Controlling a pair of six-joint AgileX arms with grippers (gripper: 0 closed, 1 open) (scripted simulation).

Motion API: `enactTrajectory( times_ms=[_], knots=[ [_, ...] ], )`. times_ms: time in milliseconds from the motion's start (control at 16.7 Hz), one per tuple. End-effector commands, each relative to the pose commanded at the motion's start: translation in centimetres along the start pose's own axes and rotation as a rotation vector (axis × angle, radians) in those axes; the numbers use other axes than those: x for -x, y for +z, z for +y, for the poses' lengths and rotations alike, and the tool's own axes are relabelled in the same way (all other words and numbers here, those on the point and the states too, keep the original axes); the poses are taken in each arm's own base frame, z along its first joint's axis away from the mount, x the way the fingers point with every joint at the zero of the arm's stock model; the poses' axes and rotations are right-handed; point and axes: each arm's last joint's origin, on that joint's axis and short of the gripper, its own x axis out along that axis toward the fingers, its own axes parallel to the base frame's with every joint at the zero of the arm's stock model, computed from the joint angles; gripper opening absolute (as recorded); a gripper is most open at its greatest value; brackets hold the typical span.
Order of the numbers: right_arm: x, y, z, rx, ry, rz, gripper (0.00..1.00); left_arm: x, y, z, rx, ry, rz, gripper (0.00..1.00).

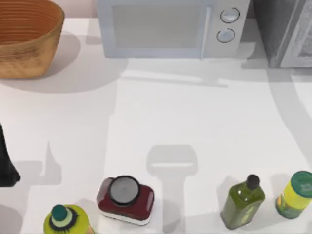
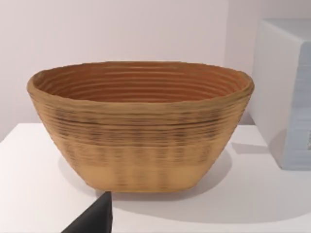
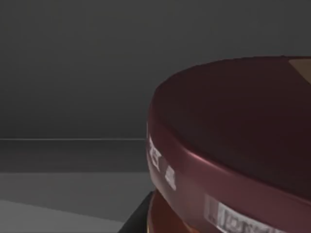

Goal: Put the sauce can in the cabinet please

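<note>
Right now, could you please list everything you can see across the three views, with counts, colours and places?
Table: one, white, under everything.
Basket: one, woven tan, far left corner; close up in the left wrist view.
Microwave: one, white with two round knobs, far edge, middle.
Cabinet: one, dark grey with paler door frame, far right corner.
Squat container: one, dark red with grey round lid, near edge, left of centre.
Jar: one, yellow-green with green lid, near edge, left.
Bottle: one, olive green with dark cap, near edge, right.
Jar with green lid: one, yellow, near right corner.
Sauce can: one, maroon top, very close in the right wrist view against a dark grey interior.
Left arm: one, black, left edge.
</note>
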Motion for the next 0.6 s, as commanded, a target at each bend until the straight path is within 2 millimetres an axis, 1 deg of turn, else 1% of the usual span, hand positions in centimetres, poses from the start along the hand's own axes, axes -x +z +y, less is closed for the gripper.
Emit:
enactTrajectory(
  times_ms=[180, 540, 600],
  knots=[
    [-1.3, 0.6, 0.5, 0.002, 0.004, 0.008, 0.00, 0.0, 0.0, 0.0, 0.000, 0.000, 0.000, 1.00],
    [-1.5, 0.6, 0.5, 0.001, 0.002, 0.009, 0.00, 0.0, 0.0, 0.0, 0.000, 0.000, 0.000, 1.00],
    [-1.8, 0.7, 0.5, 0.001, 0.003, 0.006, 0.00, 0.0, 0.0, 0.0, 0.000, 0.000, 0.000, 1.00]
  ],
)
